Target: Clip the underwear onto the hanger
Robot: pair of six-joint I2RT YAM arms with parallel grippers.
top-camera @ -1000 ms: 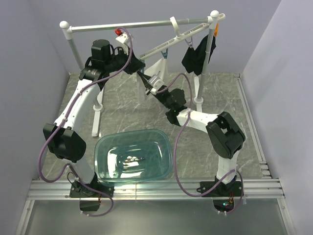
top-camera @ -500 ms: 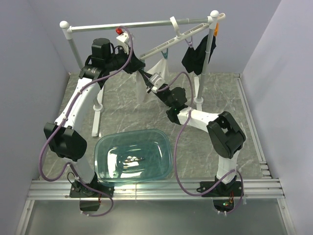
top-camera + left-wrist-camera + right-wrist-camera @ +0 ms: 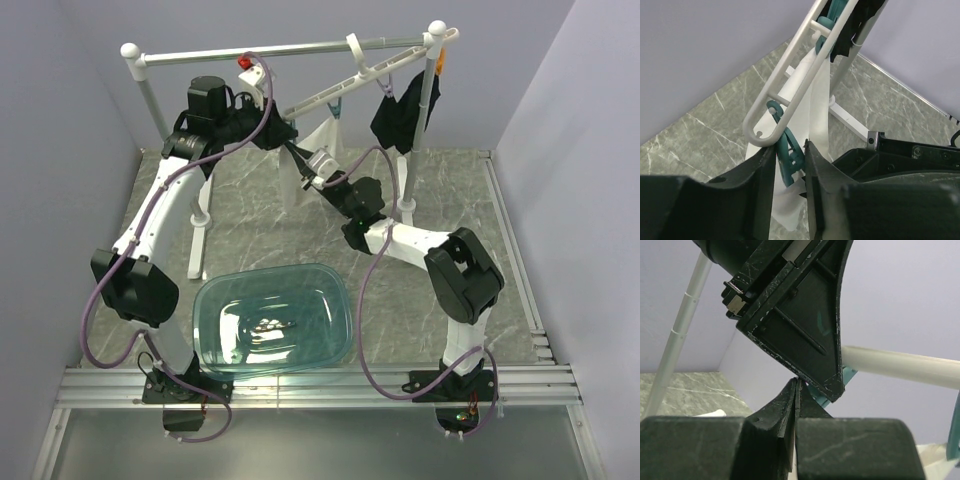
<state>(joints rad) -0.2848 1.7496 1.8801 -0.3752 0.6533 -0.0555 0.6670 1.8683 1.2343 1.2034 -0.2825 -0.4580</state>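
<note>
The hanger (image 3: 345, 88) hangs tilted from the rail by its hook. Its low left end (image 3: 758, 140) carries a teal peg (image 3: 785, 150). The white underwear (image 3: 322, 135) hangs below the bar and also shows in the left wrist view (image 3: 817, 105). My left gripper (image 3: 288, 148) is at that end, its jaws (image 3: 789, 147) pressed on either side of the teal peg. My right gripper (image 3: 303, 172) is just below it, shut (image 3: 796, 382) on a thin edge of the underwear. Its tip touches the left finger (image 3: 805, 325).
The grey rail (image 3: 290, 47) on white posts spans the back. A black garment (image 3: 400, 115) hangs from the hanger's right end. A clear teal tub (image 3: 210, 300) stands at the front between the arm bases.
My right gripper has crept slightly up toward the hanger's left end and the peg. My left gripper has barely moved.
</note>
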